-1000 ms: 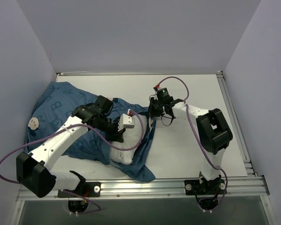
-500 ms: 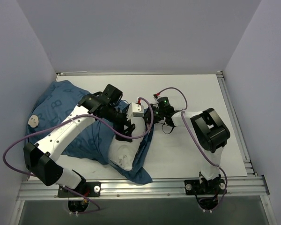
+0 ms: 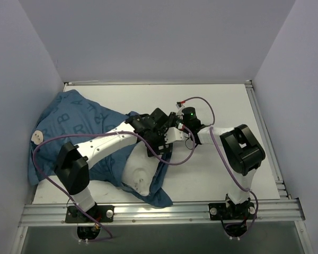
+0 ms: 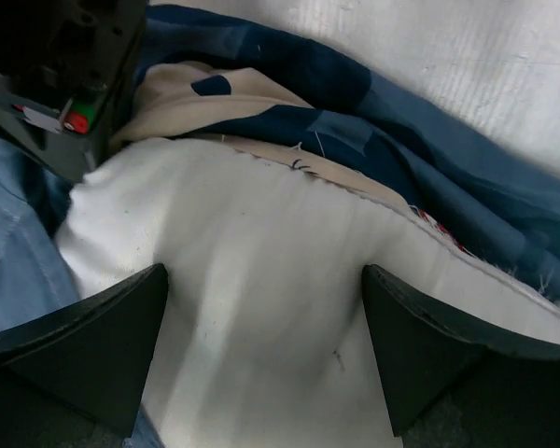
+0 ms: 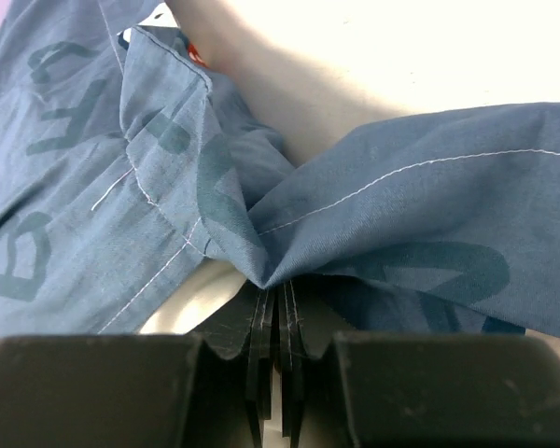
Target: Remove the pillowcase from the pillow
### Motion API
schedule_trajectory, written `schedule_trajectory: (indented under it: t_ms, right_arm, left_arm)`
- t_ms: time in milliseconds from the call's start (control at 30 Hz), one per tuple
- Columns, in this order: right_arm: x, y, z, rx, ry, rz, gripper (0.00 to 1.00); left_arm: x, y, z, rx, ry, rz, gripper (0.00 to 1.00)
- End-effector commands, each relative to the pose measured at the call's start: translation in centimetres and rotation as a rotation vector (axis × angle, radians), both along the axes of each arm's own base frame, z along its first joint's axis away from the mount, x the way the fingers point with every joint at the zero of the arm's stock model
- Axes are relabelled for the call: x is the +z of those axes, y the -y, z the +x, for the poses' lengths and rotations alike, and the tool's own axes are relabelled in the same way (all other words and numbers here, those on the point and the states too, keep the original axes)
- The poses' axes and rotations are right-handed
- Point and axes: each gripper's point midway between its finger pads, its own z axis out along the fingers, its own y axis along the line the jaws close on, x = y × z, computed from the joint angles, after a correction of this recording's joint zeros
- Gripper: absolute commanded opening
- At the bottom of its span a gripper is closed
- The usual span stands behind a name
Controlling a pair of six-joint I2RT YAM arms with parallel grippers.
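Note:
The blue pillowcase (image 3: 69, 124) lies bunched over the left half of the table. The white pillow (image 3: 135, 172) bulges out of its open end near the front. My left gripper (image 3: 160, 150) hovers open just over the bare pillow (image 4: 261, 280). Its two fingers (image 4: 93, 345) stand wide apart, with nothing between them. Dark blue pillowcase folds (image 4: 429, 177) lie beyond the pillow. My right gripper (image 3: 177, 123) sits right beside the left one, shut on a pinched fold of the pillowcase (image 5: 401, 205) at its jaws (image 5: 278, 289).
The two wrists crowd together at the table's middle, purple cables looping over them. White table (image 3: 238, 100) stretches bare to the right and back. A metal rail (image 3: 265, 137) runs along the right edge, another (image 3: 164, 211) along the front. Walls close in on both sides.
My left gripper opened and swung right along the pillow, ending next to the right gripper. About as much white pillow shows out of the case. The right gripper stayed shut on the fabric.

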Motion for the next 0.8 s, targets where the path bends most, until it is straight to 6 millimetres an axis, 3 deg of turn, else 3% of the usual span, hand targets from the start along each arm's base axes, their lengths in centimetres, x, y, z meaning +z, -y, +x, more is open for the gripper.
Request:
schedule_trajectory:
  t_ms: [0, 100, 200, 233, 267, 367, 400, 433, 533, 567, 633, 667, 733, 767]
  right_arm:
    - [4.7, -1.3, -0.2, 0.047, 0.089, 0.142, 0.00]
    - [5.2, -1.3, -0.3, 0.057, 0.097, 0.158, 0.00]
    - [4.9, -1.2, -0.2, 0.049, 0.086, 0.152, 0.00]
    - [4.8, -1.0, -0.1, 0.043, 0.082, 0.148, 0.00]
    - [4.9, -0.9, -0.1, 0.042, 0.085, 0.149, 0.00]
    - [4.7, -0.6, 0.3, 0.046, 0.105, 0.114, 0.00]
    - [4.2, -0.3, 0.3, 0.041, 0.085, 0.086, 0.00]
    - [4.4, -0.3, 0.5, 0.039, 0.097, 0.073, 0.00]
    - [3.7, 1.3, 1.3, -0.010, 0.097, -0.011, 0.00]
    - [3.3, 2.2, 2.0, -0.045, 0.095, -0.038, 0.00]
    - [2.2, 4.8, 3.3, -0.108, 0.070, -0.079, 0.00]
    - [1.4, 5.8, 3.8, -0.133, 0.054, -0.092, 0.00]
    - [0.6, 7.5, 4.7, -0.171, 0.045, -0.113, 0.00]
    - [0.1, 8.6, 5.2, -0.192, 0.037, -0.124, 0.00]
  left_arm:
    - [2.4, 0.6, 3.4, 0.017, 0.255, 0.037, 0.93]
    - [0.5, -0.6, 3.6, 0.023, 0.261, 0.133, 0.93]
    - [-1.6, -1.5, 2.4, 0.009, 0.202, 0.175, 0.93]
    - [-3.1, -2.1, 1.4, -0.008, 0.158, 0.192, 0.92]
    - [-4.0, -2.4, 1.0, -0.012, 0.137, 0.208, 0.80]
    - [-6.9, -4.0, 0.2, 0.026, 0.104, 0.311, 0.18]
    - [-7.2, -4.3, 0.0, 0.065, 0.089, 0.317, 0.02]
    - [-7.2, -4.5, 0.0, 0.078, 0.082, 0.321, 0.02]
    - [-5.0, -4.2, -1.0, 0.075, 0.061, 0.242, 0.02]
    - [-2.8, -4.5, -1.3, 0.078, 0.080, 0.192, 0.02]
    - [-0.2, -4.8, -1.8, 0.060, 0.097, 0.127, 0.02]
    - [2.4, -5.9, -1.9, 0.069, 0.121, 0.075, 0.02]
    - [4.8, -6.8, -2.2, 0.064, 0.110, 0.009, 0.02]
    - [6.2, -8.7, -2.5, 0.096, 0.085, -0.013, 0.02]
